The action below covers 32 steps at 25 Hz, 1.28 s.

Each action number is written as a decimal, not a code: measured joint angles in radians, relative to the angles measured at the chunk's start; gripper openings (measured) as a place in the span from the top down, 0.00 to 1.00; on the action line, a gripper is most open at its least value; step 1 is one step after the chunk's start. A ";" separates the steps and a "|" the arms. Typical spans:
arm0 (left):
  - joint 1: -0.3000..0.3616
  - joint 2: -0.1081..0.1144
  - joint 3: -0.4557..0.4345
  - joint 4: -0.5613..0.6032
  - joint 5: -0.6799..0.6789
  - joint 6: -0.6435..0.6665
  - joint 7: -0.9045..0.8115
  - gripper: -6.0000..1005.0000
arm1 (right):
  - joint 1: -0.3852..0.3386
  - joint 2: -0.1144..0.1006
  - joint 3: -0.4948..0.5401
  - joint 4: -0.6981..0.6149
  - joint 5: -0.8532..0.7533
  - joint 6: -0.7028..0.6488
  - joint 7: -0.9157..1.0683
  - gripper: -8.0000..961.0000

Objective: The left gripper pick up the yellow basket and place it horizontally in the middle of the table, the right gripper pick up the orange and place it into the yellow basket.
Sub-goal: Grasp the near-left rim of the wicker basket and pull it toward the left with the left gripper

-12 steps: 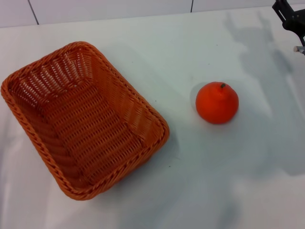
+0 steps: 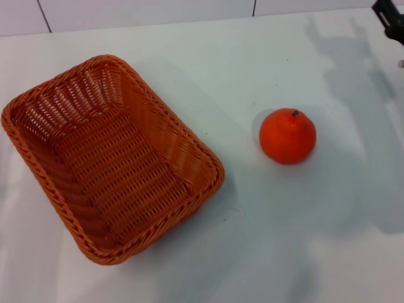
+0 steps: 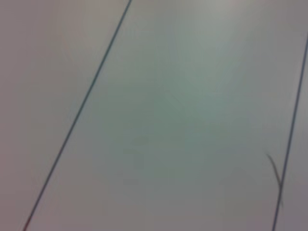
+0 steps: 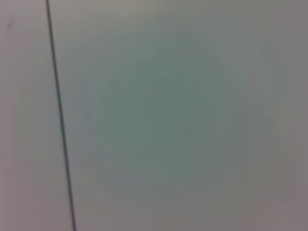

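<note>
The basket (image 2: 110,158), orange-brown woven wicker with a braided rim, lies empty and slanted on the left half of the white table (image 2: 265,252) in the head view. The orange (image 2: 287,136) stands upright to its right, clear of the basket, stem up. Only a small black part of the right gripper (image 2: 391,19) shows at the far right top corner, well away from the orange. The left gripper is out of view. Both wrist views show only a plain pale surface with dark seam lines.
The table's far edge meets a pale tiled wall (image 2: 145,12) at the back. Arm shadows fall on the tabletop at the right (image 2: 353,69). Bare tabletop lies between basket and orange and along the front.
The right gripper has drawn further toward the top right corner, so less of it shows. Basket and orange have not moved.
</note>
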 joint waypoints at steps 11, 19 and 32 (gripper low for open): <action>-0.004 0.006 -0.017 0.017 0.005 -0.014 -0.021 0.22 | -0.018 -0.005 0.033 0.000 0.001 0.005 0.051 0.02; -0.006 0.014 0.153 0.214 0.017 -0.046 -0.284 0.22 | -0.021 -0.005 0.033 0.000 0.001 0.001 0.076 0.02; -0.154 0.144 0.265 0.729 0.453 -0.163 -1.113 0.23 | -0.034 -0.005 0.032 0.000 0.001 -0.002 0.085 0.02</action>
